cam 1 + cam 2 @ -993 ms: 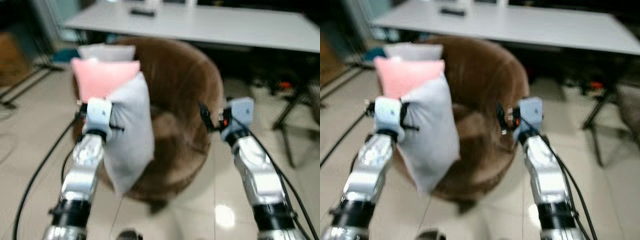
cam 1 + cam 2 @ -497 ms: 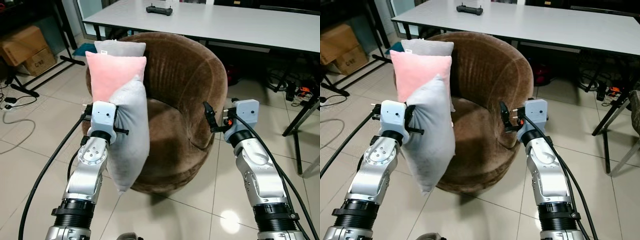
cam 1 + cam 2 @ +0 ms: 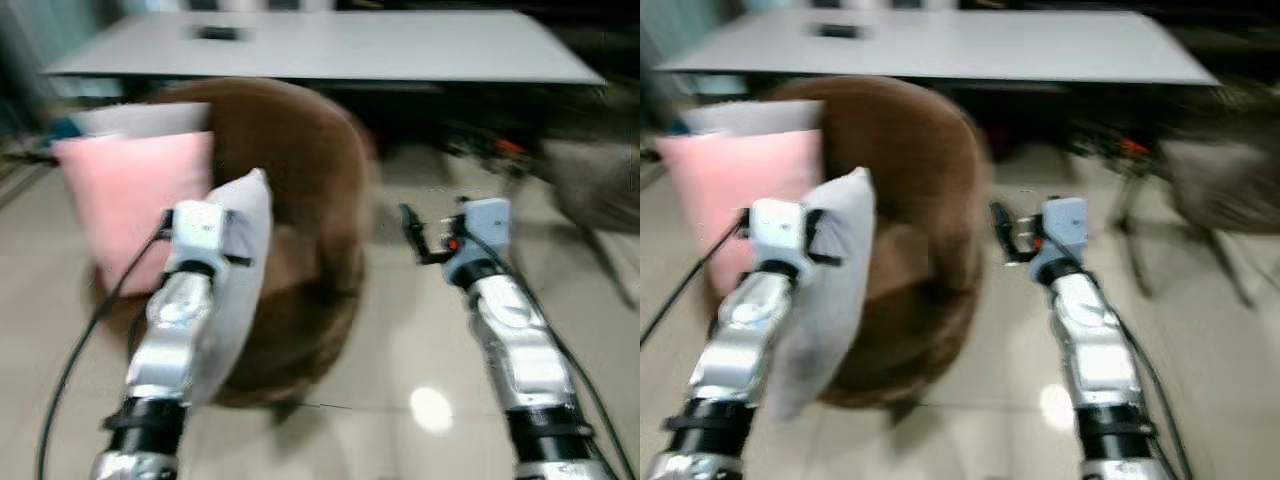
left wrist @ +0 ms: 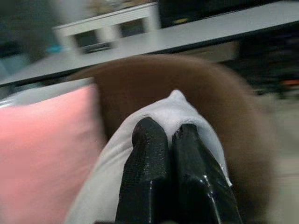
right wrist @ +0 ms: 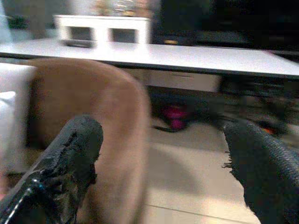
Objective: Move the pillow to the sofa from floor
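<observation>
- Grey pillow (image 3: pixel 235 270) hangs off the floor, one corner clamped between the left gripper (image 4: pixel 166 140) fingers, which sit pressed together on the fabric. The rest of it drapes down below the jaws, alongside the left forearm.
- Change vs half a second ago: whole head view has swung, and is now motion-blurred. The sofa (image 3: pixel 300 200) sits further to the robot's left in frame, the table (image 3: pixel 330 45) too. That reads as the robot turning or stepping, not the furniture moving. The grip on the pillow looks unchanged.
- Judgement: pick-up is done and this is the carry/approach phase. The pillow is not on the seat yet; it sits just in front of the sofa's near rim, beyond the jaw tips.
- Right gripper (image 5: pixel 163 154) is held up level with the left, fingers spread wide apart and holding nothing. Sofa edge lies past its left finger, bare floor tile (image 3: pixel 420 330) ahead.
- Materials: the pillow is soft matte cloth and slack, so it folds and sags at the pinch. It will likely swing on release.
- Sofa: round tub shape, brown plush velvety pile, curved backrest.
- Pink pillow (image 3: pixel 125 200) is already on the sofa, upright, to the left of the left jaws. A pale grey one (image 3: pixel 140 118) stands behind it.
- Floor: glossy light tile, with a lamp glare spot.
</observation>
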Controlling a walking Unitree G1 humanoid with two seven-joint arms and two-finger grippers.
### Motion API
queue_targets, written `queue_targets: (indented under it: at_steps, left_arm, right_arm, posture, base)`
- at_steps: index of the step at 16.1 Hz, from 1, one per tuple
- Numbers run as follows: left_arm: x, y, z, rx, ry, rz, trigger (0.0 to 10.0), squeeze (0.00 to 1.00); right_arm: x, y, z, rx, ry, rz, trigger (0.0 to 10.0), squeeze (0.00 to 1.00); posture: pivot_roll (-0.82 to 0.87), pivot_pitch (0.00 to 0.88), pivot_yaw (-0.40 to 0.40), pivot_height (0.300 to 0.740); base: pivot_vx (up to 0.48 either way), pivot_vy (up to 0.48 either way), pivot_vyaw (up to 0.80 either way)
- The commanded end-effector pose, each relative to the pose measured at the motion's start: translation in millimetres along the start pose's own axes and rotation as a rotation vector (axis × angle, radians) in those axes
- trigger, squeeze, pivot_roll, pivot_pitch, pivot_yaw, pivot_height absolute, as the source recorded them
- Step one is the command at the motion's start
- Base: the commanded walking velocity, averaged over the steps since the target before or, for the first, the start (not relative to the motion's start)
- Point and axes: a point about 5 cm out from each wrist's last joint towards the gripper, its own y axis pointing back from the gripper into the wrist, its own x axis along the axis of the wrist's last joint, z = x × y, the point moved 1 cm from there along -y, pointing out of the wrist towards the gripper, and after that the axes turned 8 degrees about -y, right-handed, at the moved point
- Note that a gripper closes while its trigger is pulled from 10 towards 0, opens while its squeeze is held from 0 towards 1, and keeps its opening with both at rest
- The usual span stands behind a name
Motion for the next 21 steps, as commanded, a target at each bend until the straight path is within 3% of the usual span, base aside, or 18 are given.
queue_targets:
  at_steps: [1, 12, 19, 21]
  left_arm:
    - [14.9, -2.6, -13.3, 0.039, -0.014, 0.074, 10.0, 0.00]
    - [16.8, -4.4, -16.8, 0.054, -0.024, 0.085, 10.0, 0.00]
    - [16.8, -3.7, -17.3, 0.056, -0.026, 0.088, 10.0, 0.00]
    - [17.2, -3.8, -17.3, 0.056, -0.030, 0.091, 10.0, 0.00]
  right_arm:
    - [1.5, -3.0, -9.0, 0.030, -0.027, 0.005, 10.0, 0.00]
    - [2.8, -3.3, -6.8, 0.024, -0.030, 0.017, 10.0, 0.00]
    - [2.3, -3.0, -8.3, 0.041, 0.022, 0.010, 10.0, 0.00]
    - [1.5, -2.7, -9.1, 0.045, 0.035, 0.005, 10.0, 0.00]
  posture:
    - [-0.02, 0.000, 0.029, 0.740]
    - [-0.02, 0.000, 0.032, 0.740]
    - [-0.02, 0.000, 0.032, 0.740]
    - [-0.02, 0.000, 0.033, 0.740]
  base:
    - [0.330, 0.000, 0.00]
    - [0.350, 0.000, 0.00]
    - [0.382, 0.000, 0.00]
    - [0.414, 0.000, 0.66]
